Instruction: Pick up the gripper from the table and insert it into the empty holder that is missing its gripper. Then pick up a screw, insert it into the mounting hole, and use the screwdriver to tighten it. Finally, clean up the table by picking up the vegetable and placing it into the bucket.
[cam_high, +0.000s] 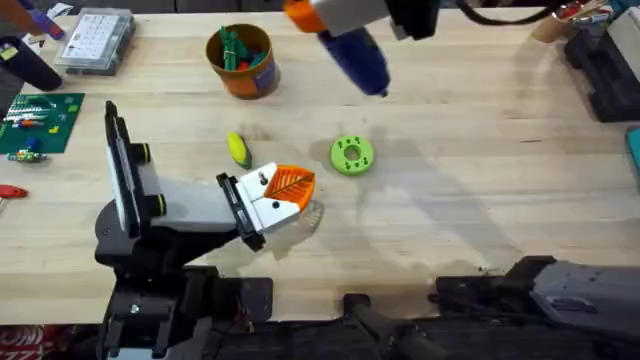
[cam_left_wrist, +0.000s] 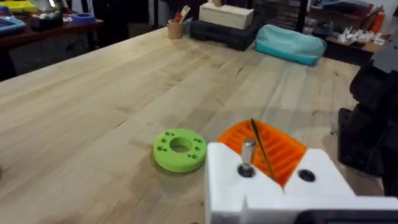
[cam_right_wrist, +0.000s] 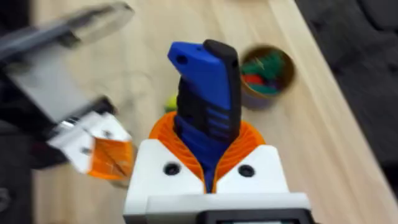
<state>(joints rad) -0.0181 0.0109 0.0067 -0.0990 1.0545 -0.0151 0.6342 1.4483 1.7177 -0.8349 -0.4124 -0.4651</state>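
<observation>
The holder (cam_high: 252, 205) is the white block at the end of my pale grey left arm, low over the table. The orange ribbed gripper (cam_high: 291, 184) sits in it, also seen close up as the gripper (cam_left_wrist: 273, 149) in the holder (cam_left_wrist: 273, 193). A screw (cam_left_wrist: 247, 154) stands up out of the block's hole. My right gripper (cam_high: 322, 18) hangs high at the back, shut on the blue screwdriver (cam_high: 360, 58); the right wrist view shows the right gripper (cam_right_wrist: 208, 152) clamping the screwdriver (cam_right_wrist: 205, 93). The yellow vegetable (cam_high: 238, 148) lies between the holder and the orange-brown bucket (cam_high: 242, 62).
A green ring disc (cam_high: 352, 154) lies right of the vegetable, also seen as the disc (cam_left_wrist: 180, 149). A clear compartment box (cam_high: 95, 40) and a green circuit board (cam_high: 40, 122) sit at the far left. The bucket holds green and red pieces.
</observation>
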